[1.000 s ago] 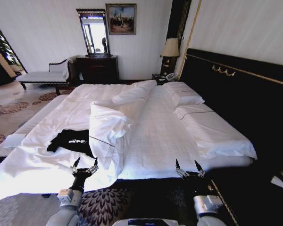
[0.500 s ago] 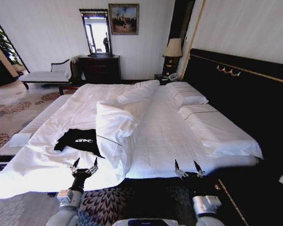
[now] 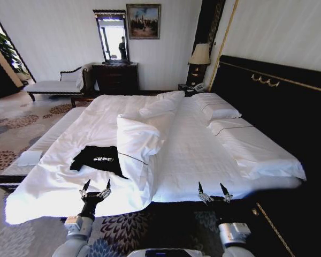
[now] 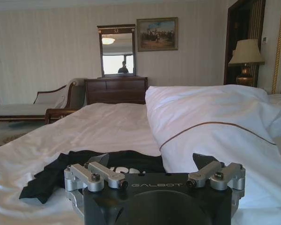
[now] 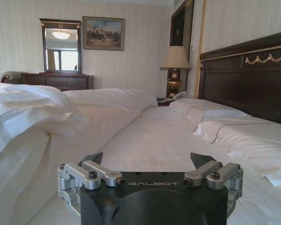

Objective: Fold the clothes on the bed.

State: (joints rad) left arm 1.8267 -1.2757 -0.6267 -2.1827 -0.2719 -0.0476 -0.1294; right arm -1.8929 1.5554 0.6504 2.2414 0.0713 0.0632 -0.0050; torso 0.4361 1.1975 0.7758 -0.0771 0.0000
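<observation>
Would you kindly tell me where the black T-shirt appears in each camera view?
Head view: black T-shirt lies on the bed, ahead of the left gripper.
Left wrist view: T-shirt just beyond that gripper.
Right wrist view: not in it.
Shared landmark: the mirror.

The left gripper (image 4: 150, 164) is hovering with fingers spread over the bed (image 4: 107, 126), a crumpled black T-shirt (image 4: 84, 168) lying just beyond it beside the folded-back duvet (image 4: 210, 126); a dresser (image 4: 116, 90) is standing behind.
</observation>
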